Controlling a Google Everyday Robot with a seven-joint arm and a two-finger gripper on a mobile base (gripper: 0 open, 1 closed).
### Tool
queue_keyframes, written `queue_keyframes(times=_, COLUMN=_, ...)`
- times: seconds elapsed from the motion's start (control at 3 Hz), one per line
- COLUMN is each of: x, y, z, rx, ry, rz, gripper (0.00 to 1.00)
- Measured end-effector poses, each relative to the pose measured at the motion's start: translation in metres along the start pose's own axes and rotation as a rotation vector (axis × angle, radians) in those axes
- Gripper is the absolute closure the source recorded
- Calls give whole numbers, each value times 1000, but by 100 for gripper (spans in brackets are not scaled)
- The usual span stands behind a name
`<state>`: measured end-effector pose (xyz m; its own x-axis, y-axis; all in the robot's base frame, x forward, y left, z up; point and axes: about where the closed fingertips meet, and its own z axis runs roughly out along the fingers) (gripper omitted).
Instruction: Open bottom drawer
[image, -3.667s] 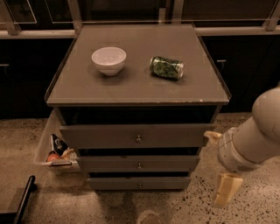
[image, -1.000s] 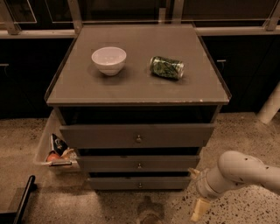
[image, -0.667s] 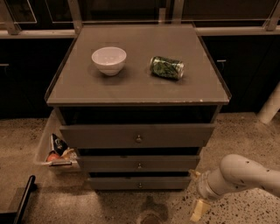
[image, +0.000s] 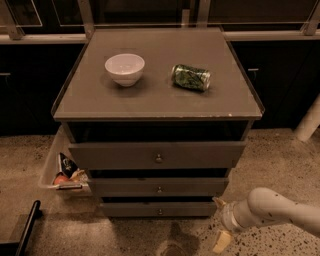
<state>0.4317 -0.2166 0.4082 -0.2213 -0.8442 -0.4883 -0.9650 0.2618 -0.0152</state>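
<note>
Facing the cabinet (image: 150, 102), you find the bottom drawer (image: 135, 209) at floor level, directly beneath the middle drawer (image: 125, 187) and the top drawer (image: 115, 156). Its small round knob (image: 160, 211) sits at the centre of the front. The gripper (image: 218, 223) is low, just right of the bottom drawer's right end, near the floor and clear of the knob. Its two fingers (image: 222, 241) are spread wide and grip nothing. The arm (image: 280, 210) enters from the right. On the cabinet top, a white bowl (image: 125, 68) stands left of a green can (image: 191, 77) lying on its side.
</note>
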Motion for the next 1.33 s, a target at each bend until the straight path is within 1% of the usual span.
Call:
queue_keyframes(times=0.33, x=7, y=-11, z=28, rx=27, ry=-50, rz=-61, gripper=0)
queue_keyframes(times=0.67, x=11, y=-21, z=55, rx=37, ry=-95, rz=-123, gripper=0)
queue_keyframes(times=1.0, x=11, y=-21, z=55, rx=37, ry=-95, rz=-123, gripper=0)
queue_keyframes(times=1.33, x=16, y=-25, z=66, rx=63, ry=-74, rz=-155, gripper=0)
